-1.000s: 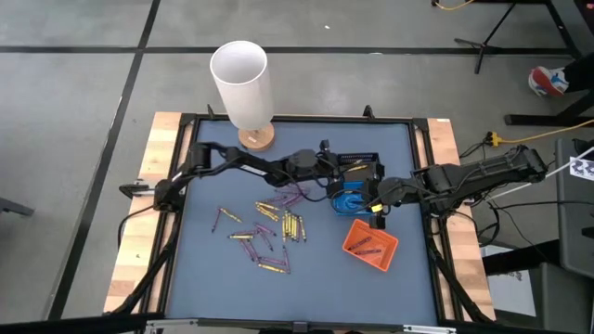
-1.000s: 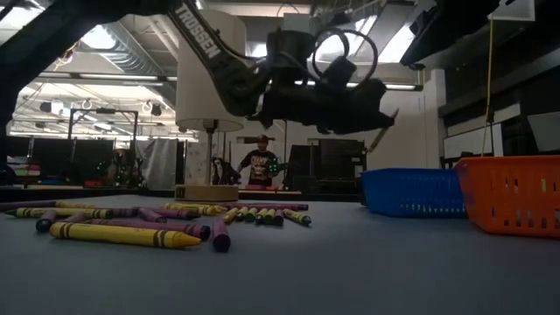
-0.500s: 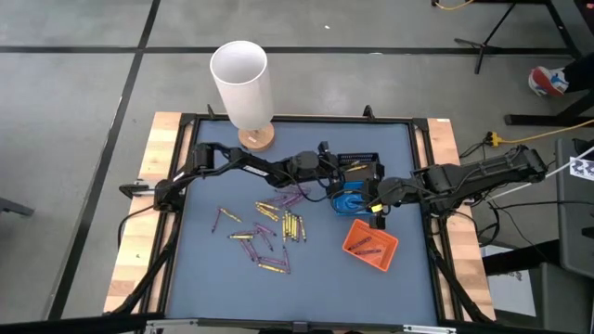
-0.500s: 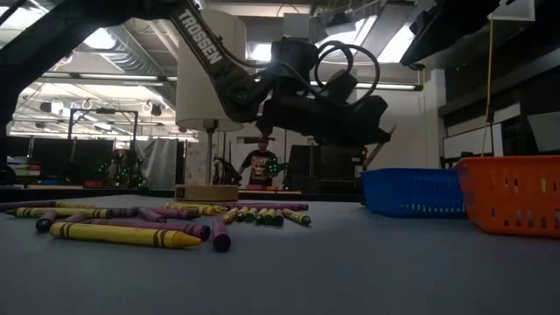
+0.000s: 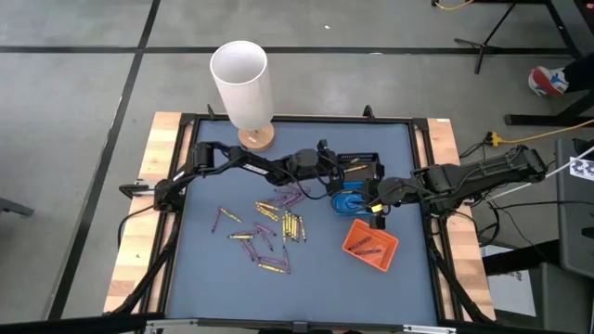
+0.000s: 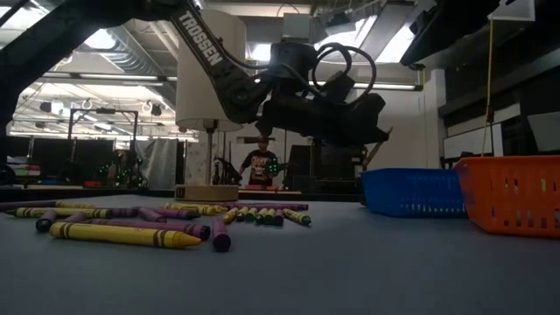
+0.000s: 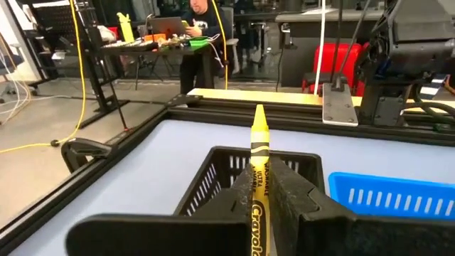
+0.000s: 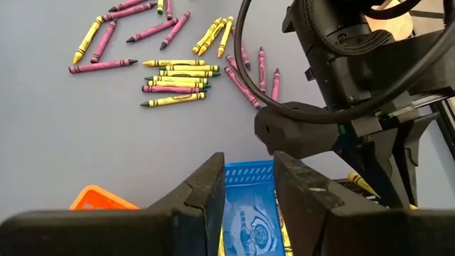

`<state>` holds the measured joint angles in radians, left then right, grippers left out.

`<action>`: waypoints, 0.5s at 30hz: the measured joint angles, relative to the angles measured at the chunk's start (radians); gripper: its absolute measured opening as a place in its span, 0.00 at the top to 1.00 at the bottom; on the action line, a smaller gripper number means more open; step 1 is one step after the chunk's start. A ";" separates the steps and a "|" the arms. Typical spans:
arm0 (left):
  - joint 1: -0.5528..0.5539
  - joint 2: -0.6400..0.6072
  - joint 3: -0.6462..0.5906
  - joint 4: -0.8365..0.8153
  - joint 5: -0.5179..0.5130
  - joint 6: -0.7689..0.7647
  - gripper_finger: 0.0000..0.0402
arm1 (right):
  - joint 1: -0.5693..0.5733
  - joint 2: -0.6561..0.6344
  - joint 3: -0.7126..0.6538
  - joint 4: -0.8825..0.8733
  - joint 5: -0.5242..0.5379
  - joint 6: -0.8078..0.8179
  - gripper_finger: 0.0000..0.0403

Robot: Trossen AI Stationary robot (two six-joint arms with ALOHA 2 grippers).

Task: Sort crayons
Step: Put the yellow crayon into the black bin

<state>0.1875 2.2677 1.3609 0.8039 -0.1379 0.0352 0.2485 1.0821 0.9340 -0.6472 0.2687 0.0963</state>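
Now pinching 1 yellow crayon (image 7: pixel 257 178) upright between the fingers (image 7: pixel 298 199) of the left gripper (image 5: pixel 327 168), tip pointing up and away, held above the near rim of the black tray (image 7: pixel 234 171). Seen from above, hovering at about 12 o'clock on the mat, with the blue tray (image 5: pixel 350 199) just beside at 4 o'clock of it and the orange tray (image 5: pixel 370 243) farther out the same way.

Risk 1: letting go too early, so that the crayon strikes the black rim and bounces back onto the blue mat (image 5: pixel 213 269). Cause: gripper looks to be only at the tray's edge, not clearly over its middle.

Risk 2: dropping it upright, so that it tips over the wall into the blue tray alongside. Cause: trays standing close together.

Risk 3: brushing arms. Right gripper (image 5: pixel 379 203) hangs with fingers (image 8: pixel 213 188) spread, holding nothing, over the blue tray, very near the left wrist and its looped cable (image 8: pixel 284 85).

Farther out, at 8 o'clock of the left gripper: loose crayons (image 5: pixel 269 227), yellow and purple mixed, lying flat on the mat, many not yet sorted. White cylinder (image 5: pixel 243 83) at 11 o'clock, clear of the work.
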 joint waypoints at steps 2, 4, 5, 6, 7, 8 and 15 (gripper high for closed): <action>-0.001 0.000 0.000 -0.001 0.000 -0.005 0.97 | 0.000 0.000 0.000 0.000 0.000 0.000 0.70; -0.005 0.000 0.000 0.000 0.001 -0.007 0.97 | 0.000 0.000 0.000 0.000 0.000 0.000 0.70; -0.007 0.000 0.000 0.000 0.001 -0.007 0.97 | 0.000 0.000 0.000 0.000 0.000 0.000 0.70; -0.008 0.000 0.000 -0.001 0.001 -0.007 0.97 | 0.000 0.000 0.000 0.000 0.000 0.000 0.70; -0.011 0.000 0.000 -0.001 0.001 -0.007 0.97 | 0.000 0.000 0.000 0.000 0.000 0.000 0.70; -0.013 0.000 0.000 -0.001 0.001 -0.007 0.97 | 0.000 0.000 0.000 0.000 0.000 0.000 0.70; -0.025 0.000 0.019 -0.009 0.002 -0.006 0.97 | 0.000 0.000 0.000 0.000 0.000 -0.001 0.70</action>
<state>0.1623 2.2677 1.3803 0.7948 -0.1358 0.0288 0.2485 1.0821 0.9340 -0.6472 0.2684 0.0956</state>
